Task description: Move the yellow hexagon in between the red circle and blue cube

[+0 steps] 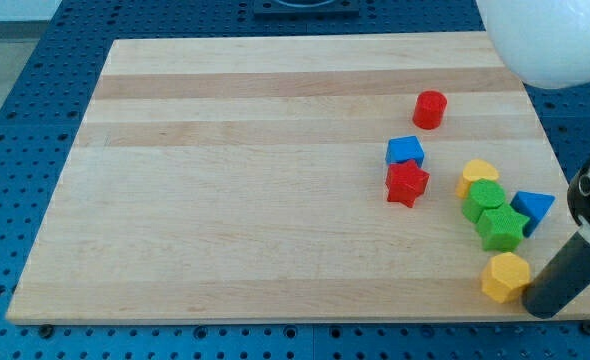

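The yellow hexagon (505, 277) lies near the board's bottom right corner. My tip (537, 308) is just to its right and slightly below, close to or touching it. The red circle (429, 109) stands at the upper right of the board. The blue cube (405, 152) sits below and to the left of it, with a gap of bare wood between them. The hexagon is far below both.
A red star (407, 184) touches the blue cube from below. A yellow heart-like block (478, 174), a green round block (485, 197), a green star (500, 227) and a blue triangle (532, 209) cluster above the hexagon. The board's right edge (565, 190) is close.
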You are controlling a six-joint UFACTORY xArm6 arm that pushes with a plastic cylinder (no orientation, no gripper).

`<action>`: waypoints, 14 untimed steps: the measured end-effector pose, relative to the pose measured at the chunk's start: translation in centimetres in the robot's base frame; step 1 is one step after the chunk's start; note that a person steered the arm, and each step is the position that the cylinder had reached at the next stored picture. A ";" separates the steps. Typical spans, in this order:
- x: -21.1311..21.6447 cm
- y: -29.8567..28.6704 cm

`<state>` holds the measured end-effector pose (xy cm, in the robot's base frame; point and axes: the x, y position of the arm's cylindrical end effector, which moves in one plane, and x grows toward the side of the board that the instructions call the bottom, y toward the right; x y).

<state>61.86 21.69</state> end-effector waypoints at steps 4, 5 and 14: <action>-3.2 -8.2; -7.0 -8.6; -6.0 -7.3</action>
<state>55.88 14.42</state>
